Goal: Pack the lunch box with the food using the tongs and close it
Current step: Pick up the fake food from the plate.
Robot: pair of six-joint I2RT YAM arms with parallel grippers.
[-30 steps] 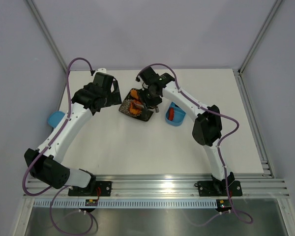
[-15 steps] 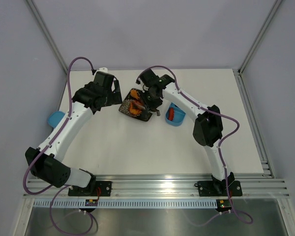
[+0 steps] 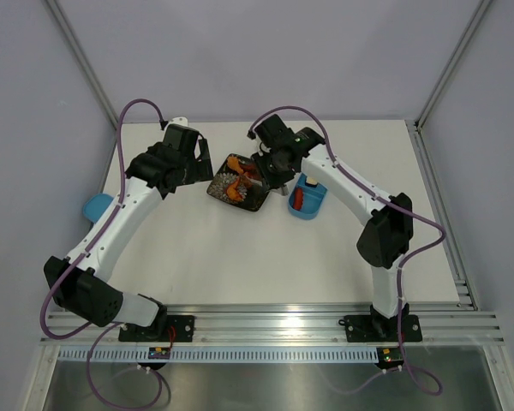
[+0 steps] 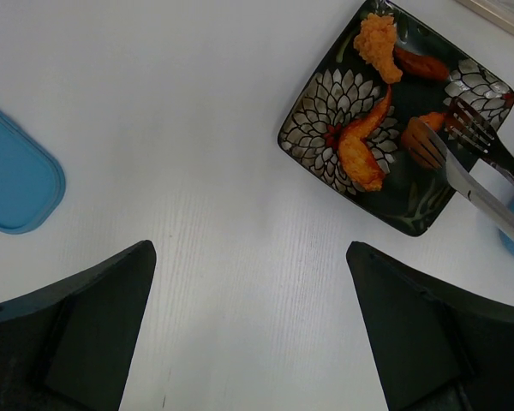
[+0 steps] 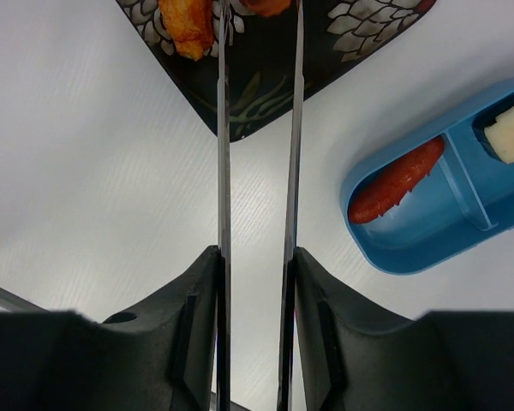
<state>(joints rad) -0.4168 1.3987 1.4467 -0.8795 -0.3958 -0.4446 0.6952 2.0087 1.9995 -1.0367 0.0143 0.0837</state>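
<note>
You're looking at a black plate (image 4: 409,204), covered in white petal flowers with a touch of green leaf near one corner. The food (image 4: 364,150) on it is orange, some of it crumbed and golden, one piece darker brown. Your tongs (image 5: 223,171) are shiny silver. The box (image 5: 411,244) is light blue, its sausage (image 5: 394,181) red, its block (image 5: 510,130) pale cream. The lid (image 4: 13,184) is the same plain blue. The table (image 4: 197,103) is white with a faint grain.

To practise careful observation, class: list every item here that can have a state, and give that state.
lunch box: open, red sausage and pale block inside
lid: off, lying flat, apart from the box
tongs: held, tips either side of an orange piece
plate: carries orange food
left gripper: open, empty
right gripper: shut on the tongs
</note>
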